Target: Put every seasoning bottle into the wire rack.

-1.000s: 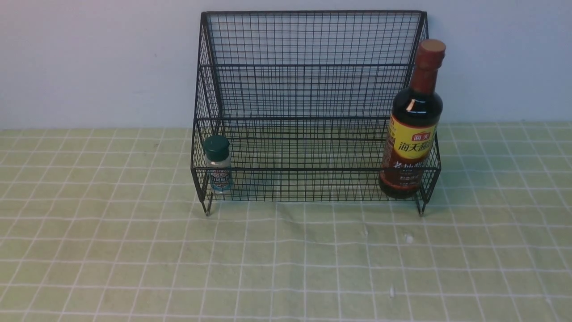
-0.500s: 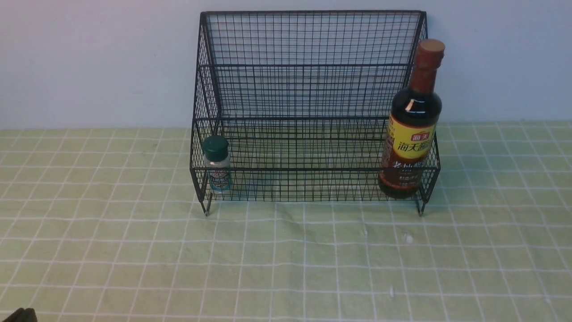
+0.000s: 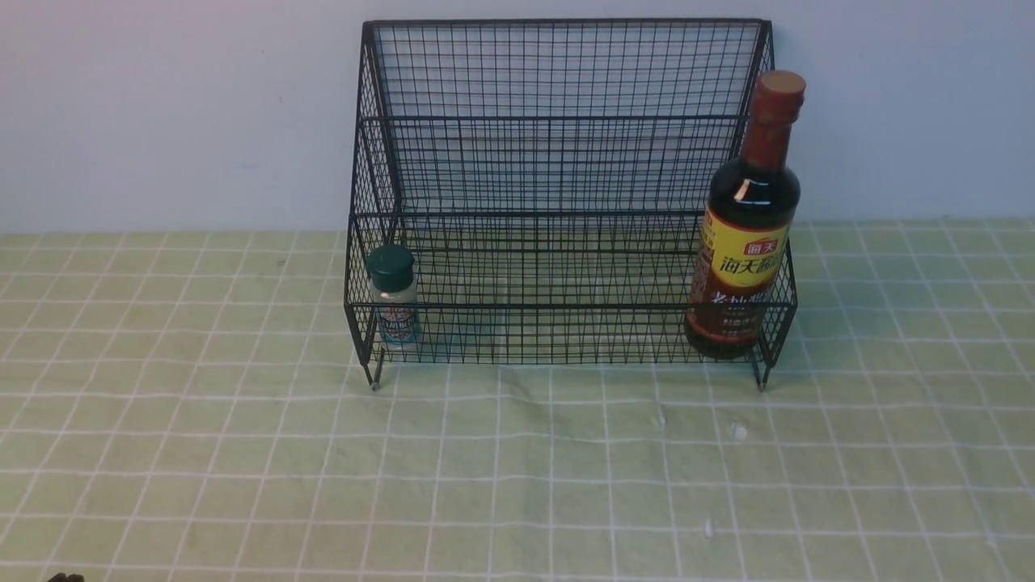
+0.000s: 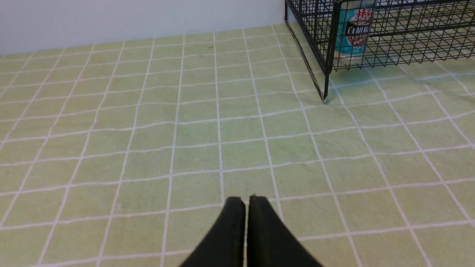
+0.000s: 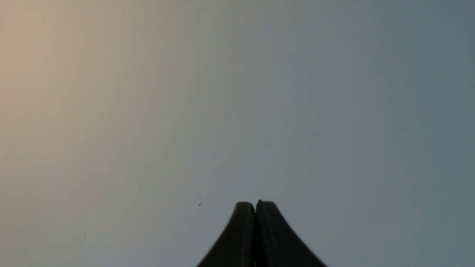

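The black wire rack point(image 3: 558, 162) stands at the back of the table against the wall. In its lower tier, at the left end, stands the small shaker point(image 3: 392, 295) with a dark green cap and teal label; the left wrist view shows it point(image 4: 355, 31) behind the mesh. The tall dark soy-sauce bottle point(image 3: 748, 226) stands upright in the lower tier's right end. My left gripper point(image 4: 246, 198) is shut and empty, low over the cloth, well short of the rack's leg point(image 4: 326, 87). My right gripper point(image 5: 255, 202) is shut and empty, facing a plain grey surface.
A green cloth with a white grid point(image 3: 517, 469) covers the table. A pale wall point(image 3: 162, 113) rises behind the rack. A dark bit of the left arm point(image 3: 63, 577) shows at the front view's bottom left corner.
The dark bit of the left arm came into the front view's bottom left corner half a second ago and has since sunk lower. Rack and bottles have not moved.
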